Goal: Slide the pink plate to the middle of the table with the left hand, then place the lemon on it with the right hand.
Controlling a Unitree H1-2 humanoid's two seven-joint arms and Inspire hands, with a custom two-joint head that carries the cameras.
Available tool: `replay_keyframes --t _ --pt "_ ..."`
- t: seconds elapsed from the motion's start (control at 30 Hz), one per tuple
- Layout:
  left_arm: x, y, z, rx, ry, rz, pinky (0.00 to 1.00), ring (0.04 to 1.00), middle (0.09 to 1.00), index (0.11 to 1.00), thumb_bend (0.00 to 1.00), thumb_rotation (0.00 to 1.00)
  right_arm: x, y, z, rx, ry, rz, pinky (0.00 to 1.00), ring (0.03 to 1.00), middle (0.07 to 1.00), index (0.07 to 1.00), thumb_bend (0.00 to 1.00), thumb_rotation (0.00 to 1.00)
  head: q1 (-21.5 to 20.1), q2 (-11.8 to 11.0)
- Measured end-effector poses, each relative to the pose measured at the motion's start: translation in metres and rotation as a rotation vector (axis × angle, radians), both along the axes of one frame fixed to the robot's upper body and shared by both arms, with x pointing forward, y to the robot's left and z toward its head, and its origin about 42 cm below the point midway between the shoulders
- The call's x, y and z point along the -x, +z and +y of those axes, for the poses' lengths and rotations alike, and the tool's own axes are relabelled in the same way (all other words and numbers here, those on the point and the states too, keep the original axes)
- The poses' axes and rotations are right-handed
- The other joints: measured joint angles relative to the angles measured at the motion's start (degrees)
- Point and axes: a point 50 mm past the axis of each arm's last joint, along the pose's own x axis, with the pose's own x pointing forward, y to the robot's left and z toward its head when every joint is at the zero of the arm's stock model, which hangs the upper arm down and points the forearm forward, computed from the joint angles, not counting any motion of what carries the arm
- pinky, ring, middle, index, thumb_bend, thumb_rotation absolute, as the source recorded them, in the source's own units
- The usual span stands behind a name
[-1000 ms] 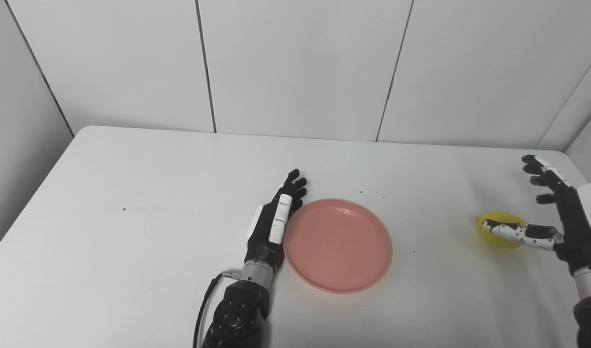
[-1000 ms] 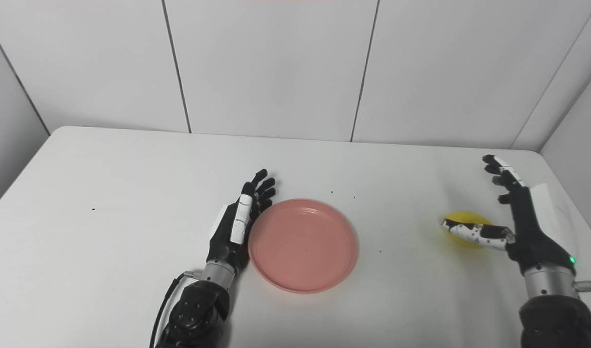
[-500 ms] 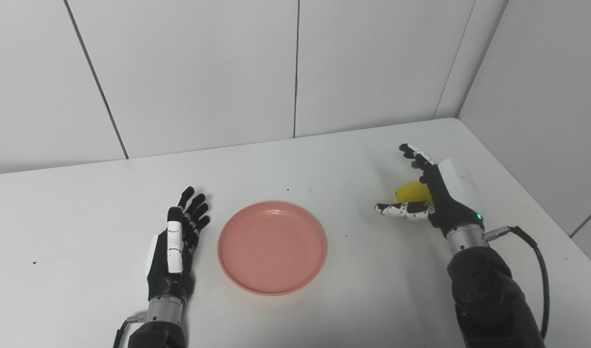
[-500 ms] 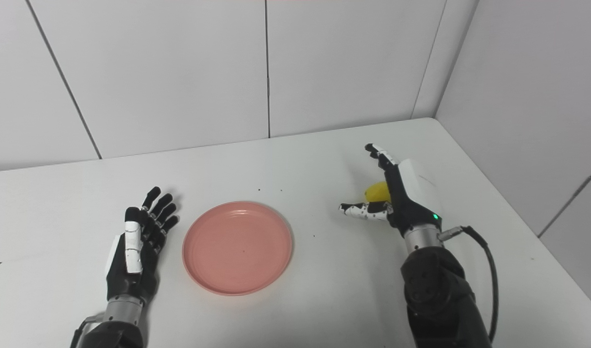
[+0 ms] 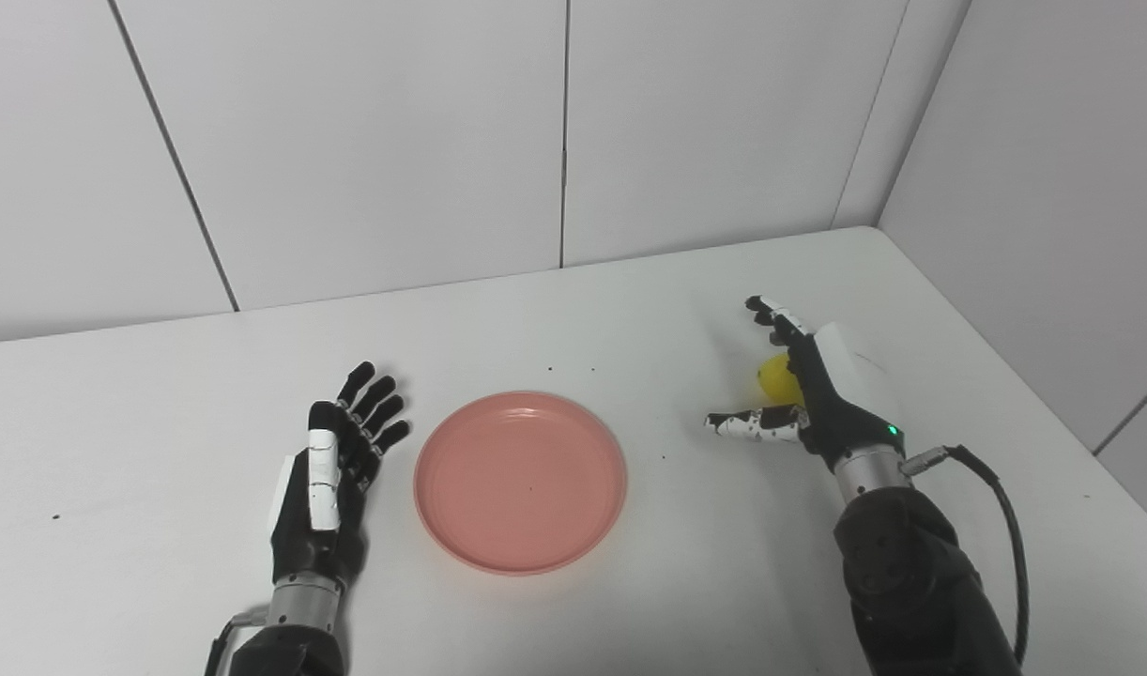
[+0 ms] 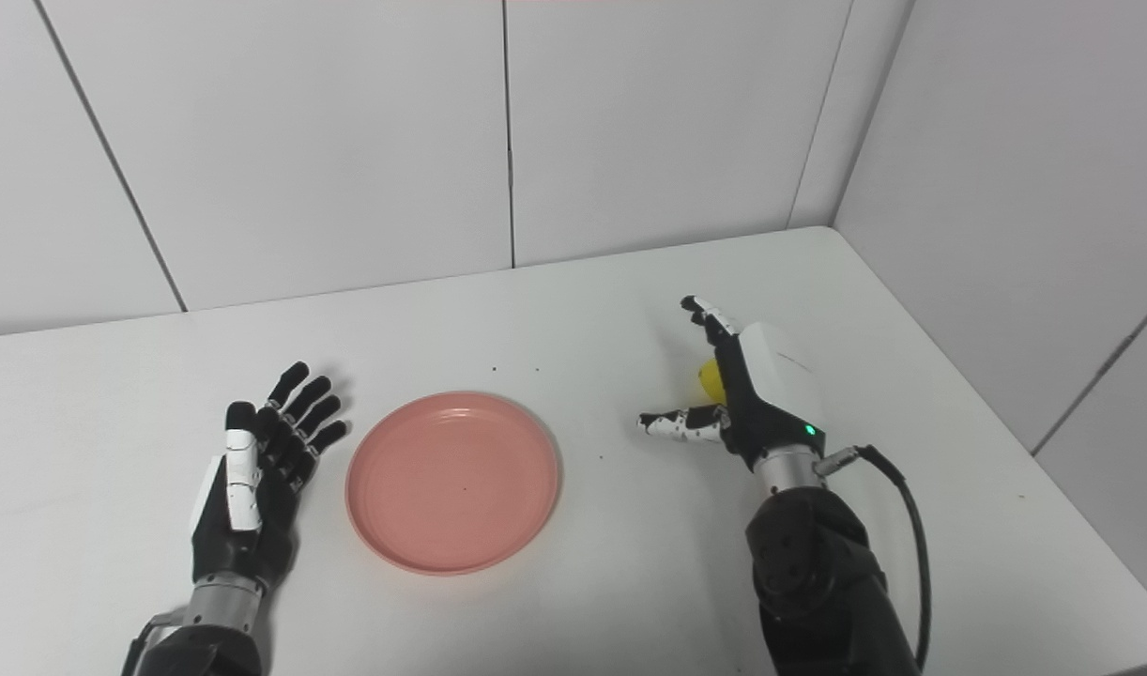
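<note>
The pink plate [image 5: 521, 480] lies flat on the white table [image 5: 142, 394], roughly in its middle. My left hand [image 5: 329, 469] rests open to the left of the plate, a short gap away from its rim, fingers pointing away from me. The yellow lemon [image 5: 775, 377] sits on the table to the right of the plate, mostly hidden behind my right hand [image 5: 813, 399]. That hand is open around the lemon's near side, thumb stretched toward the plate, fingers apart; I cannot tell whether it touches the fruit.
White panelled walls [image 5: 395, 131] close the table at the back and on the right. The table's right edge [image 5: 1043, 413] runs close by my right arm, whose black cable [image 5: 1001, 507] loops beside the forearm. A few dark specks dot the tabletop.
The camera has swung right, shifting the whole picture. My left hand has drawn back from the plate's rim. My right hand has come closer around the lemon, hiding more of it.
</note>
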Motion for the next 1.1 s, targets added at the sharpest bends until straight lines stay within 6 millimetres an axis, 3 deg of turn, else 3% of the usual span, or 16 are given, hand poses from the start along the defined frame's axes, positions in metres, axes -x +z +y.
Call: replay_keyframes --t 0.3,0.57,0.8,1.1 --pt "-0.003 0.001 0.002 0.002 0.004 -0.018 0.83 0.867 0.871 0.861 0.79 1.00 0.001 0.007 -0.008 0.050 -0.032 -0.029 0.76 0.843 0.874 0.881 0.90 0.18 -0.09 -0.18" --pt "-0.002 0.001 0.002 0.003 0.003 -0.021 0.84 0.873 0.877 0.870 0.80 1.00 0.004 0.030 -0.011 0.070 -0.024 -0.112 0.73 0.828 0.866 0.869 0.90 0.17 0.17 0.09" --pt "-0.002 0.001 0.002 -0.001 0.003 -0.021 0.83 0.872 0.877 0.871 0.81 1.00 0.003 0.034 -0.014 0.084 -0.030 -0.132 0.71 0.819 0.863 0.871 0.92 0.19 -0.09 -0.35" --pt "-0.003 0.000 0.002 0.015 0.002 -0.018 0.84 0.872 0.875 0.867 0.80 1.00 -0.007 0.034 -0.034 0.128 -0.063 -0.073 0.72 0.825 0.869 0.881 0.92 0.17 -1.40 -1.05"
